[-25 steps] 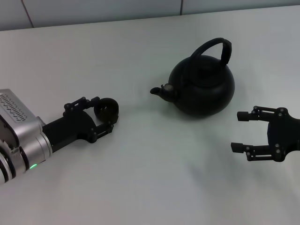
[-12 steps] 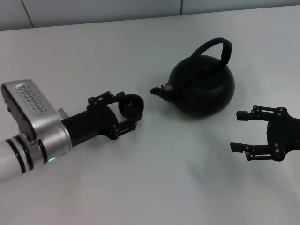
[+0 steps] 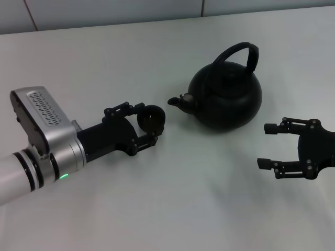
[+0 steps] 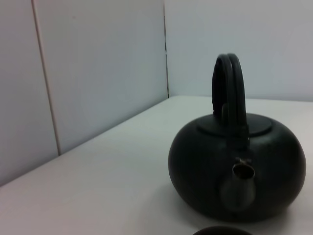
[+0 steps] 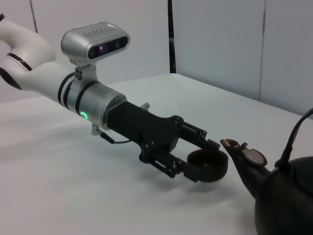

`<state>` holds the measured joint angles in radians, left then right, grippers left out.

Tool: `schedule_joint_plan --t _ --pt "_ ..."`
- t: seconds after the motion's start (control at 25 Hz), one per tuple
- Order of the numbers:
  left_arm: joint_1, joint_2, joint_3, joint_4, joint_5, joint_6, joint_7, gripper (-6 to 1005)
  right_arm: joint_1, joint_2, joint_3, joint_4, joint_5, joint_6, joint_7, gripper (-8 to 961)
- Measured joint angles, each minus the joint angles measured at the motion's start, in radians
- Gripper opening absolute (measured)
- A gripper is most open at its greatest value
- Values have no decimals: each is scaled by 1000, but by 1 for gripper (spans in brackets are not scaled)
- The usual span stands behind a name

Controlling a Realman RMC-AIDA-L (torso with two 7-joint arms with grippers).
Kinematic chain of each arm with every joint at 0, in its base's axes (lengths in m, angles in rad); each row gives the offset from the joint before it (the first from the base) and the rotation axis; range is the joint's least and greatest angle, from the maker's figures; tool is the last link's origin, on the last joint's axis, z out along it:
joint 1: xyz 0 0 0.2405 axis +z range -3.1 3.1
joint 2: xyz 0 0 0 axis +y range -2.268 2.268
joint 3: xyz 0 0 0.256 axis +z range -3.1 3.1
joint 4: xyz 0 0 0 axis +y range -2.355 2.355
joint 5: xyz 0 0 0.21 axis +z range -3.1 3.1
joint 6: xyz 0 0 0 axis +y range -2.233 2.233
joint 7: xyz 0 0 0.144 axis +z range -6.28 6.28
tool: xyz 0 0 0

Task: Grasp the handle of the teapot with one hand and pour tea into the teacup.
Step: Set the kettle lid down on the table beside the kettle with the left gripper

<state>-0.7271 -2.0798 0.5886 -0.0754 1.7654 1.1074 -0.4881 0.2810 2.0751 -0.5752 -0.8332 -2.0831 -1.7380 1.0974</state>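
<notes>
The round black teapot [image 3: 226, 95] stands on the white table, its spout [image 3: 178, 101] pointing left and its arched handle [image 3: 242, 53] rising over the lid. My left gripper [image 3: 149, 124] is shut on the small dark teacup [image 3: 151, 117], holding it just left of the spout. The right wrist view shows the teacup [image 5: 208, 165] clamped between the left fingers, close below the spout tip [image 5: 231, 145]. The left wrist view faces the teapot [image 4: 237, 178] spout-on. My right gripper [image 3: 268, 146] hangs open to the right of and nearer than the teapot, holding nothing.
The white table [image 3: 167, 198] stretches around everything. A grey panelled wall [image 3: 104, 10] runs along its far edge.
My left gripper has carried the teacup rightward, from well left of the teapot to just beside the spout. The teapot and right gripper have not moved.
</notes>
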Motion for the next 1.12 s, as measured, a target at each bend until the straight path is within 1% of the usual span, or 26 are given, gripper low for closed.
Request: schedule_joint_plan --t 0.04,0.12,0.2,0.28,0.96,1.12 --pt "0 0 0 0 0 0 0 707 0 0 0 0 0 0 0 812" --pt "-17 0 -7 -39 0 -50 35 709 1 0 0 0 0 0 1 812" --pt "-17 0 -7 -39 0 -50 35 710 1 0 0 -1 0 0 1 812" --pt "-23 0 -11 -56 0 -80 52 712 1 0 0 -2 0 -1 1 812" --pt "-25 0 -12 -66 0 -83 49 725 0 -3 0 -4 0 0 -2 812" --pt "-20 0 -23 -63 -1 -53 48 770 -3 -4 1 -4 0 0 -3 812"
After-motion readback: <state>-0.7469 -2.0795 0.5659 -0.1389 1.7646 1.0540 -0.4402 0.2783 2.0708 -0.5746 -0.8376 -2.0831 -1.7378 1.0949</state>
